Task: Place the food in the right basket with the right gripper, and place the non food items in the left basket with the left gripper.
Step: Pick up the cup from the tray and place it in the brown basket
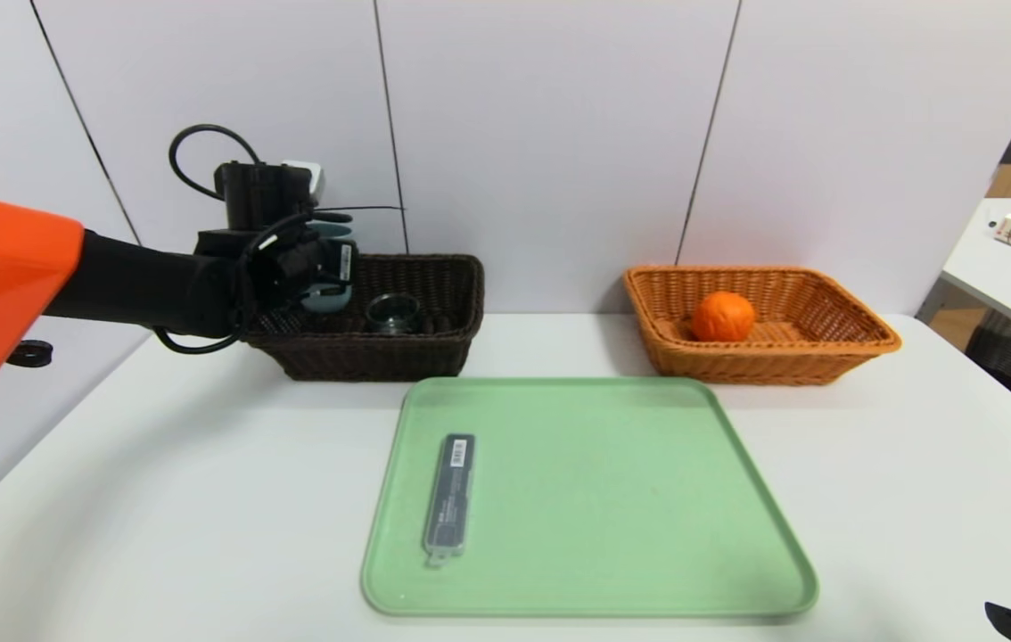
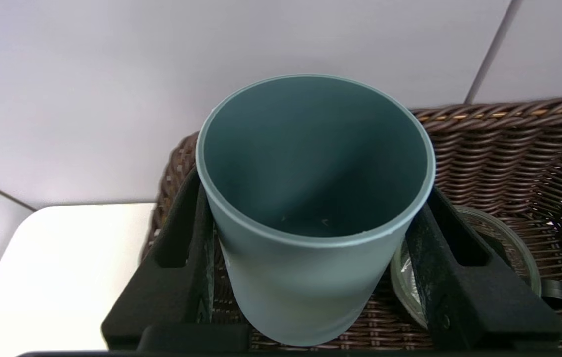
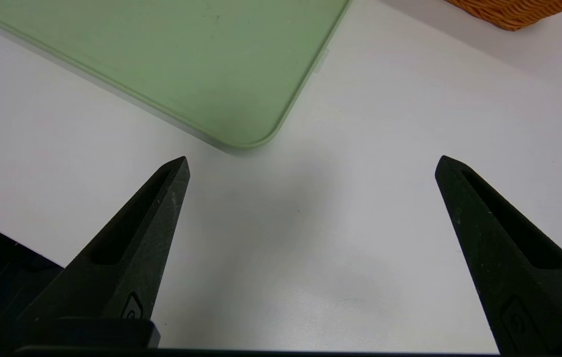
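White desk fills the room's foreground, backed by pale grey wall panels. Nearest, at about five o'clock, the right gripper hangs parked over bare desk, its fingers spread wide and empty. Next comes the green tray; on its nine o'clock part lies the slim dark grey case, flat. Farther off, at eleven o'clock, the left gripper clasps the blue-grey tumbler upright over the dark brown basket, where the small glass cup already sits. At one o'clock the orange fruit rests inside the orange-tan basket.
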Available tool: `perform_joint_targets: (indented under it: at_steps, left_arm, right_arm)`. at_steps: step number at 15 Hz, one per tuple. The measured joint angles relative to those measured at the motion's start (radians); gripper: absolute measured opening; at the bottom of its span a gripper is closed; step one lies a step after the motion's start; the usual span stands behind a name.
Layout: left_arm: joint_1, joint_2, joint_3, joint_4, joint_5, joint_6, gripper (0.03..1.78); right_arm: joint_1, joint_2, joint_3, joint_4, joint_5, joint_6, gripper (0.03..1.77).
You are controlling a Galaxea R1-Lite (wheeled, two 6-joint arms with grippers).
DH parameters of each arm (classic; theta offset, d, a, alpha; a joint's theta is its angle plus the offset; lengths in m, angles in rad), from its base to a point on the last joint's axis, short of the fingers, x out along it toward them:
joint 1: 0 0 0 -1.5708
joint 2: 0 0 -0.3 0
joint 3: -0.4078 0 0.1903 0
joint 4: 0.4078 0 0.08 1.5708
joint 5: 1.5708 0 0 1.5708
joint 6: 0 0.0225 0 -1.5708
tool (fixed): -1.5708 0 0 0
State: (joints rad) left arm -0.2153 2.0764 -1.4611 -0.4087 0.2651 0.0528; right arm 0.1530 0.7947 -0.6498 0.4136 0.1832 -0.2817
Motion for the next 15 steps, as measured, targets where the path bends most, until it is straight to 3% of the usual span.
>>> perform_joint_targets:
  at_steps: [3, 10, 15]
  left_arm:
    - [0.007, 0.033, 0.002, -0.074, 0.000, 0.004, 1.09]
    - [0.007, 0.042, 0.012, -0.076, 0.004, 0.004, 1.08]
    - [0.005, 0.040, 0.020, -0.083, 0.005, 0.004, 1.39]
  right_arm:
    - [0.000, 0.001, -0.001, 0.000, 0.000, 0.000, 1.71]
    - [0.000, 0.005, -0.002, -0.001, 0.000, -0.002, 1.71]
    - [0.000, 0.008, -0.004, -0.001, 0.000, -0.007, 1.71]
